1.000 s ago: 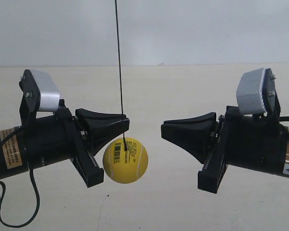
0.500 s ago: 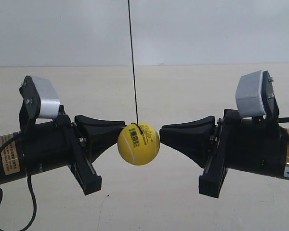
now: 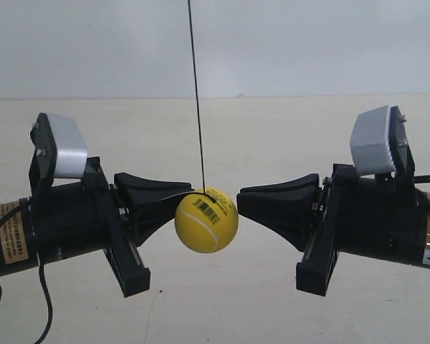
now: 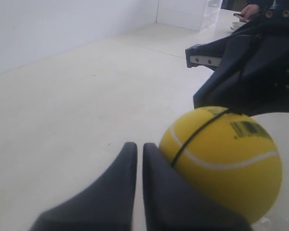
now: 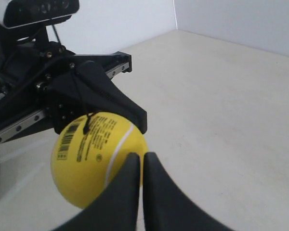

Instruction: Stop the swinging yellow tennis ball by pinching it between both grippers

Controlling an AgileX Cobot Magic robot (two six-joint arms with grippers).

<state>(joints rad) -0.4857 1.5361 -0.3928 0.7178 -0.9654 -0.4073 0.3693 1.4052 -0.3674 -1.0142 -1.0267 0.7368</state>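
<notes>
The left gripper (image 4: 136, 147) has its two jaws pressed together, only a thin slit between them, and nothing sits inside. The yellow tennis ball (image 4: 226, 159) lies against the outer side of one jaw, near the tip. The right gripper (image 5: 138, 156) is closed the same way, also w/o anything between the jaws, and its tip touches the ball approx. at the white seam.

In the exterior view the ball (image 3: 206, 220) hangs between the two pointed tips, i.e. the gripper at the exterior view's left (image 3: 186, 197) and the one at the exterior view's right (image 3: 240, 197). Both touch its upper half, on opposite sides. The barcode print faces the camera.

A thin dark string (image 3: 196, 93) goes from the ball up and out of view, nearly vertical. Each black arm carries a silver-grey block (image 3: 64, 147) on top. Below is a pale floor (image 3: 222, 301), well apart from the ball.
</notes>
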